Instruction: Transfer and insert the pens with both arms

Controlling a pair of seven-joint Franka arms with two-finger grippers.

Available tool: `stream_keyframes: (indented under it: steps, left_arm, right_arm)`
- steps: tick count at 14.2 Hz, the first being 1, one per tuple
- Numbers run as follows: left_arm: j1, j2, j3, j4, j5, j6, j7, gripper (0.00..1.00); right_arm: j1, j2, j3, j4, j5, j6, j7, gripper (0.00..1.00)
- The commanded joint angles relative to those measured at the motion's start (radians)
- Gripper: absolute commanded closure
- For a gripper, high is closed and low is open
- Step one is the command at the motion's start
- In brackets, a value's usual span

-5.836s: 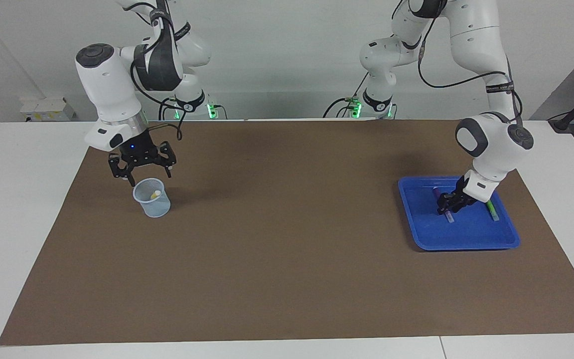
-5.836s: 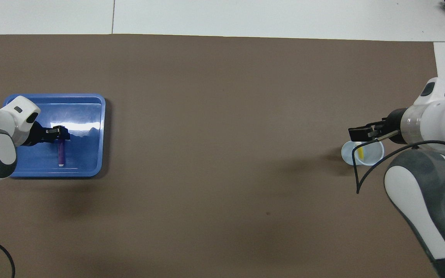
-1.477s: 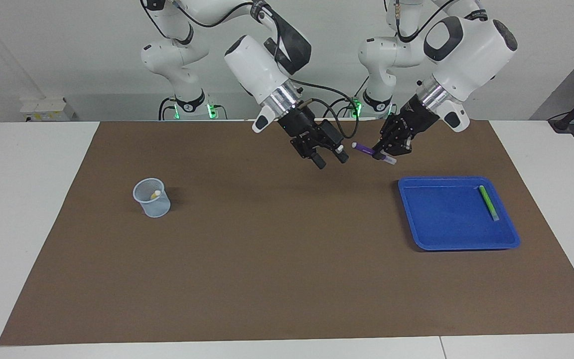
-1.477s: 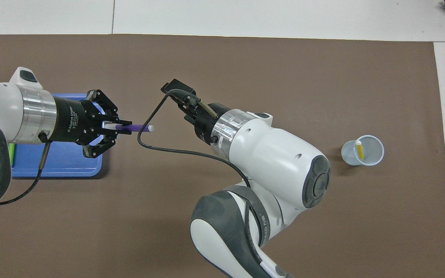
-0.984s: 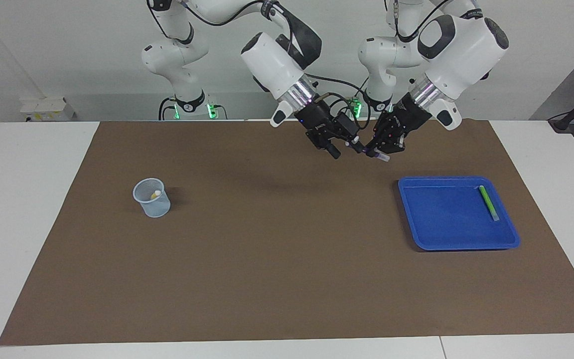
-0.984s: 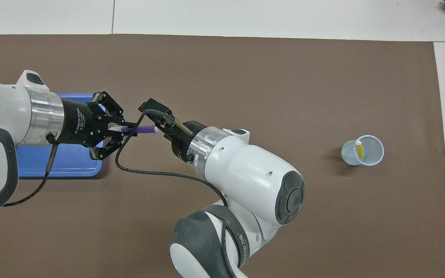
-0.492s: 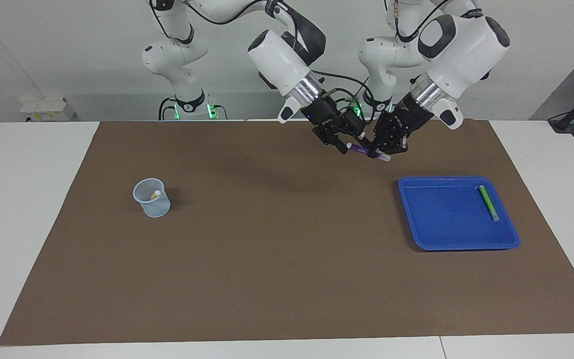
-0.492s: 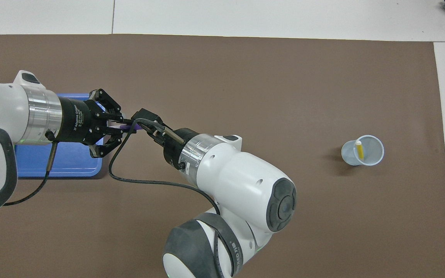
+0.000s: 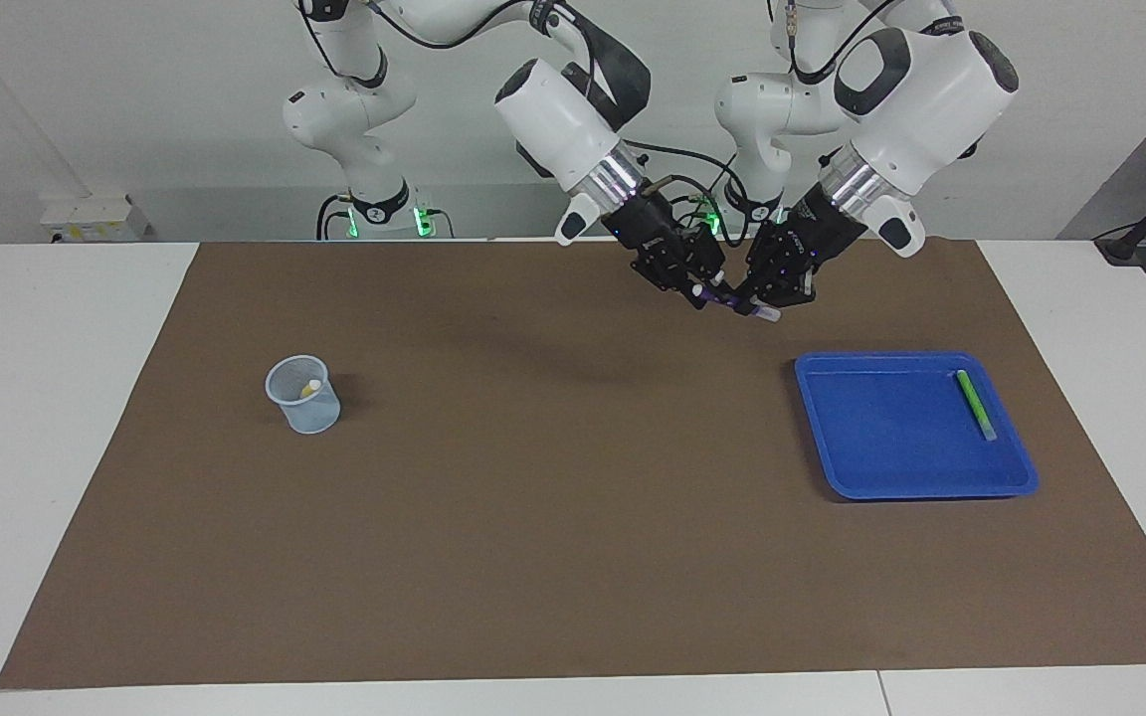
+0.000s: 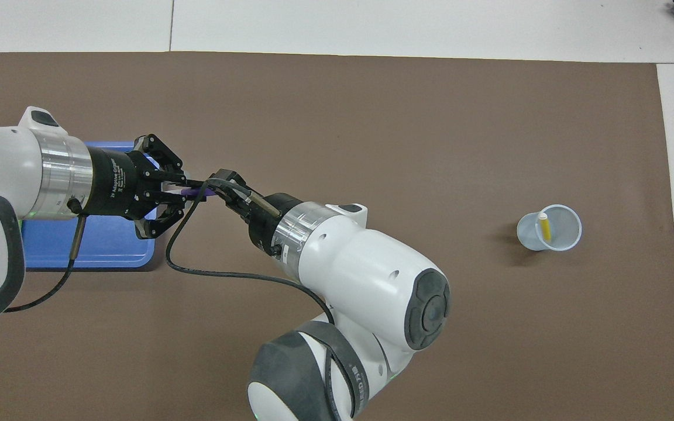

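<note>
Above the brown mat, my left end effector [image 9: 754,301] pinches the purple pen [image 9: 727,300]; I cannot tell whether my right end effector [image 9: 700,288], at its free end, grips, so I'd confirm before releasing.

You are seeing the green marker pen [image 9: 976,405] lying in the blue plastic tray [image 9: 891,477], and the yellow marker pen [image 9: 308,389] standing in the clear plastic cup [image 9: 304,408], well apart.

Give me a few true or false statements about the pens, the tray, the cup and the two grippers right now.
1. The green pen lies in the blue tray. True.
2. The cup is empty. False: the yellow pen stands in it.
3. The left gripper holds the purple pen in the air. True.
4. The right gripper hangs over the cup. False: it is at the purple pen's free end.
</note>
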Motion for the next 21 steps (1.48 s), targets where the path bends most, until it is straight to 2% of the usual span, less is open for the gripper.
stream_keyframes:
  steps: [1,4,6,8,11,13,18,19,20,21]
  left_arm:
    - [-0.013,-0.036,0.012,-0.034,-0.015,0.012,-0.016,1.0]
    - [-0.012,-0.036,0.012,-0.034,-0.015,0.012,-0.018,1.0]
    - [-0.012,-0.038,0.012,-0.034,-0.015,0.012,-0.021,1.0]
    - [-0.013,-0.039,0.012,-0.034,-0.015,0.012,-0.022,1.0]
    - [-0.013,-0.041,0.012,-0.035,-0.015,0.013,-0.024,1.0]
    - [-0.013,-0.041,0.012,-0.035,-0.015,0.015,-0.031,1.0]
    - [-0.012,-0.041,0.012,-0.035,-0.015,0.018,-0.027,1.0]
    - [-0.01,-0.041,0.01,-0.035,-0.014,0.02,-0.024,0.54]
    - [-0.013,-0.041,0.012,-0.035,-0.014,0.023,-0.022,0.01]
    - [-0.013,-0.041,0.012,-0.035,-0.014,0.023,-0.021,0.0]
  right_arm:
    - [-0.004,0.007,0.0,0.004,0.009,0.008,-0.01,0.46]
    - [-0.007,0.007,0.0,0.004,0.009,0.008,-0.026,0.48]
    - [-0.007,0.007,0.0,0.004,0.009,0.009,-0.026,0.58]
    - [-0.006,0.007,0.0,0.003,0.009,0.011,-0.026,0.6]
    - [-0.006,0.007,0.0,0.003,0.009,0.015,-0.024,0.87]
    - [-0.009,0.008,0.0,0.003,0.009,0.031,-0.026,1.0]
    - [-0.014,0.01,0.0,0.004,0.02,0.045,-0.016,1.0]
    - [-0.014,0.01,0.0,0.004,0.02,0.045,-0.018,1.0]
    - [-0.014,0.01,0.0,0.004,0.02,0.045,-0.018,1.0]
    - [-0.015,0.01,0.0,0.004,0.02,0.045,-0.018,1.0]
